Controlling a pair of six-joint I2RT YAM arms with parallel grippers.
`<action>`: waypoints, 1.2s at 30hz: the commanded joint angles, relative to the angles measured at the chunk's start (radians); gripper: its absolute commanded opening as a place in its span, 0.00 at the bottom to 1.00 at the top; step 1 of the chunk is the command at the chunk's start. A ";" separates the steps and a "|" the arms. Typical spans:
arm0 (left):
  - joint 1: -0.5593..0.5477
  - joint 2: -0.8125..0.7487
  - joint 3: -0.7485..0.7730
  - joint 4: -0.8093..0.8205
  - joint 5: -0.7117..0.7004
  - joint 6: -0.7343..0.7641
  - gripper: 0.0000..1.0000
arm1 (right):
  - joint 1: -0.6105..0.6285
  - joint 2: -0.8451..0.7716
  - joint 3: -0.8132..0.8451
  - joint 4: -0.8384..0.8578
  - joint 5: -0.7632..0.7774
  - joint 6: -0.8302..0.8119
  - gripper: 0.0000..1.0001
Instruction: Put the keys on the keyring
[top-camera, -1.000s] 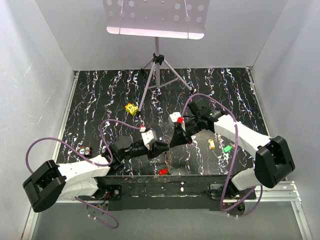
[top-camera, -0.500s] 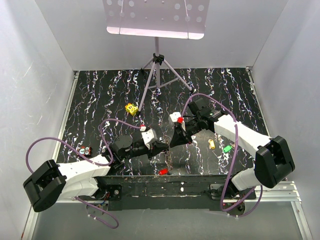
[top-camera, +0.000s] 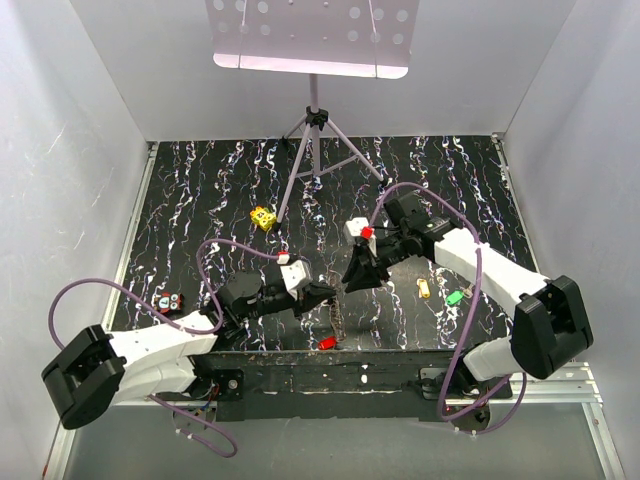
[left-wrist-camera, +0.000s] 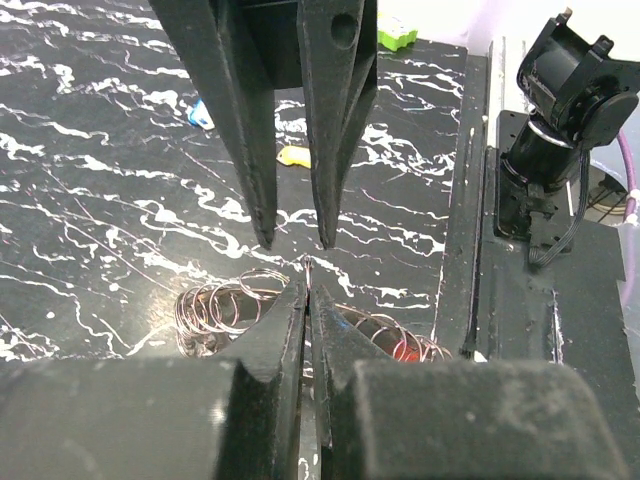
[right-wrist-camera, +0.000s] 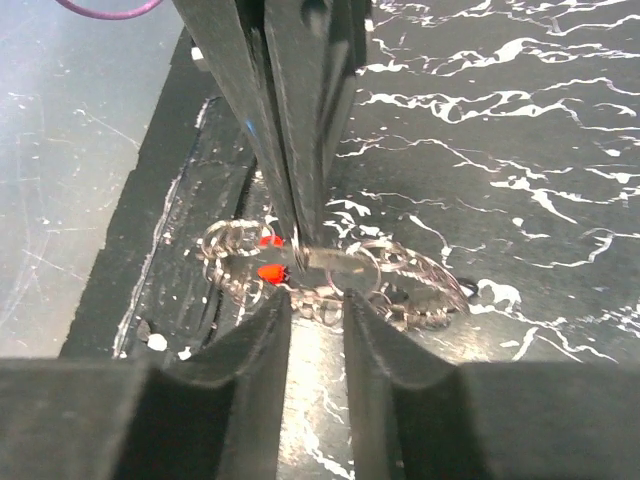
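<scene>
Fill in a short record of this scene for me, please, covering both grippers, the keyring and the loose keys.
left gripper: shut, pinching a wire loop of the keyring
right gripper: open, holding nothing, tips facing the left gripper's
red key: at the table's near edge, close to the keyring
orange key: loose on the table, right of the grippers
green key: beside the orange key
task state: orange and green keys not yet on the ring

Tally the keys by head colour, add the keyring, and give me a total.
red key: 1
orange key: 1
green key: 1
blue key: 1
keyring: 1
Total: 5
</scene>
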 joint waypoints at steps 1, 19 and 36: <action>-0.002 -0.066 -0.009 0.015 -0.015 0.050 0.00 | -0.050 -0.049 0.035 -0.023 -0.055 -0.006 0.38; 0.008 -0.146 0.015 -0.003 0.068 0.074 0.00 | -0.125 -0.089 0.027 -0.043 -0.085 -0.034 0.40; 0.133 -0.157 0.189 -0.174 0.256 -0.056 0.00 | -0.268 -0.144 0.036 -0.089 -0.102 -0.054 0.40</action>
